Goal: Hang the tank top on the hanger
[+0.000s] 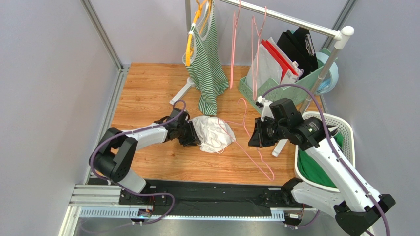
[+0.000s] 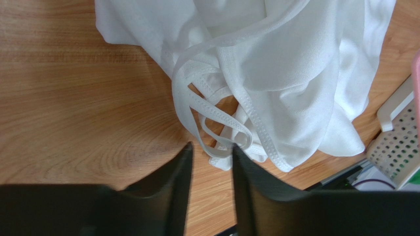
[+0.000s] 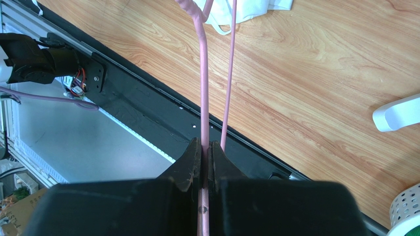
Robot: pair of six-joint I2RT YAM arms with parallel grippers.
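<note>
The white tank top (image 1: pixel 213 132) lies crumpled on the wooden table. In the left wrist view its fabric (image 2: pixel 296 73) fills the top, and its narrow straps reach down to my fingertips. My left gripper (image 1: pixel 191 135) is open at the top's left edge, with a strap loop lying between the tips (image 2: pixel 212 148). My right gripper (image 1: pixel 254 135) is shut on the pink wire hanger (image 1: pixel 270 174), which slants over the table toward the top. In the right wrist view the wire (image 3: pixel 202 73) runs up from my closed gripper (image 3: pixel 205 147) to the top's edge (image 3: pixel 236 10).
A clothes rail at the back holds a green-and-white striped tank top (image 1: pixel 204 54) on a yellow hanger, and two pink hangers (image 1: pixel 234 44). A green basket with folders (image 1: pixel 286 73) stands back right. A white basket with green cloth (image 1: pixel 340 142) stands right. The rack's white foot (image 1: pixel 180 93) rests on the table.
</note>
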